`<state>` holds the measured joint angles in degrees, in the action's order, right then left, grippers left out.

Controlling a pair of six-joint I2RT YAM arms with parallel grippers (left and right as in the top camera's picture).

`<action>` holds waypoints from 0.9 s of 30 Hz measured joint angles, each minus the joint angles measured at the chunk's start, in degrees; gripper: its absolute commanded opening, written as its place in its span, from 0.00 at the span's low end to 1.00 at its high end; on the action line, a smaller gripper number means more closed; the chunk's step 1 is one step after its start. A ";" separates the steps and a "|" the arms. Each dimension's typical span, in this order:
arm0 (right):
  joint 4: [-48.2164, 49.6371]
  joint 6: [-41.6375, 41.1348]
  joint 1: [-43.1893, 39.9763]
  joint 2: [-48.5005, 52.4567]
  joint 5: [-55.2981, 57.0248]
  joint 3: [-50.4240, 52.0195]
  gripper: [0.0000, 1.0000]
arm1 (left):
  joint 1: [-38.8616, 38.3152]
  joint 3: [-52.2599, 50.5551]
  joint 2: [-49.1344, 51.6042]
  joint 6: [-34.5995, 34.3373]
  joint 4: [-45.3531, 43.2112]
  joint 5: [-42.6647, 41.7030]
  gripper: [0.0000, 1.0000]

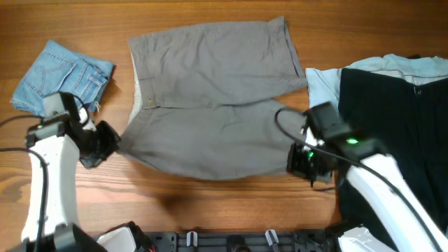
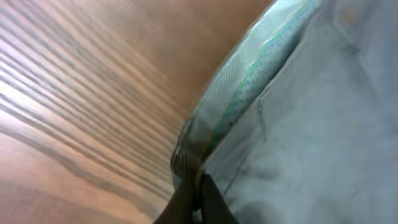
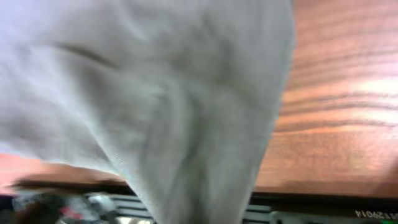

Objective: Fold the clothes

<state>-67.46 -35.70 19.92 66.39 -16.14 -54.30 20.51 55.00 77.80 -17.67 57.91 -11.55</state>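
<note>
The grey-taupe shorts (image 1: 210, 91) lie spread in the middle of the wooden table, waistband to the left and legs to the right. My left gripper (image 1: 108, 143) is shut on the near corner of the waistband. In the left wrist view its dark fingers (image 2: 199, 193) pinch the waistband edge of the shorts (image 2: 311, 124), and the pale mesh lining shows. My right gripper (image 1: 301, 159) is at the hem of the near leg. In the right wrist view the cloth (image 3: 155, 93) hangs bunched, lifted off the table and hiding the fingers.
Folded light-blue denim shorts (image 1: 63, 73) lie at the far left. A black garment (image 1: 399, 119) lies on a pale blue shirt (image 1: 322, 84) at the right, close to my right arm. A black rail (image 1: 231, 241) runs along the table's front edge.
</note>
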 measured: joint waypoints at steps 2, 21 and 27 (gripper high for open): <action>-6.27 0.28 0.00 -1.88 1.77 -8.44 0.05 | -0.02 3.89 -2.10 -0.70 3.85 0.98 0.04; -3.72 3.23 0.61 15.65 17.99 -39.01 0.04 | -0.68 18.88 -9.62 -4.81 9.55 7.67 0.04; 3.63 3.96 -2.27 28.74 17.46 -39.01 0.04 | -1.29 18.88 1.14 -5.22 -1.18 4.92 0.04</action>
<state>-63.83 -31.75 17.65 95.13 1.32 -93.32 19.22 73.89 78.94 -22.90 56.73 -6.63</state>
